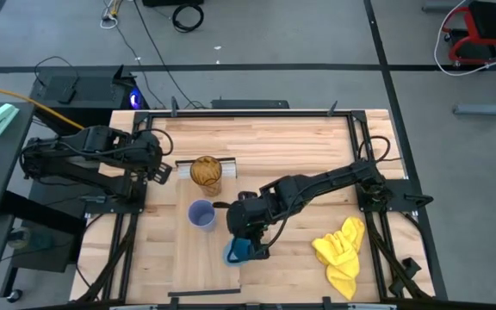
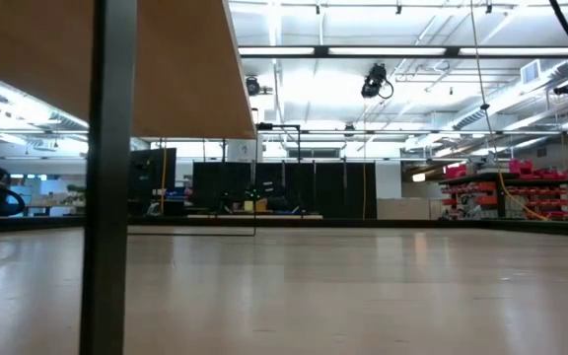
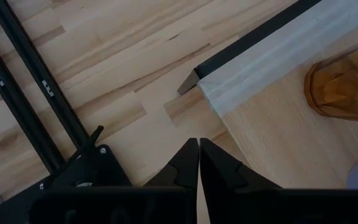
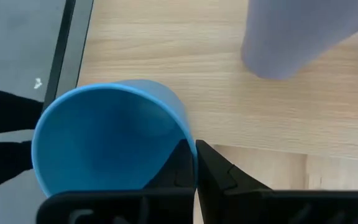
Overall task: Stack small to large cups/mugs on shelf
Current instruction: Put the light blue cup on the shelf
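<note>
While my right gripper (image 4: 195, 163) pinched the rim of the blue cup (image 1: 236, 251) at the shelf's (image 1: 198, 254) near end, the lavender cup (image 1: 201, 213) stood mid-board and the amber tumbler (image 1: 206, 173) beyond it by the far white strip. I saw my left gripper (image 3: 199, 163) pressed together, waiting just left of the shelf's far end.

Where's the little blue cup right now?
From above, the blue cup sits at the shelf's near end, its rim pinched by the right gripper, just nearer than the lavender cup.

Right gripper (image 1: 246, 250) reaches inward with fingers pinched together; left gripper (image 1: 164, 171) waits closed at its side.
</note>
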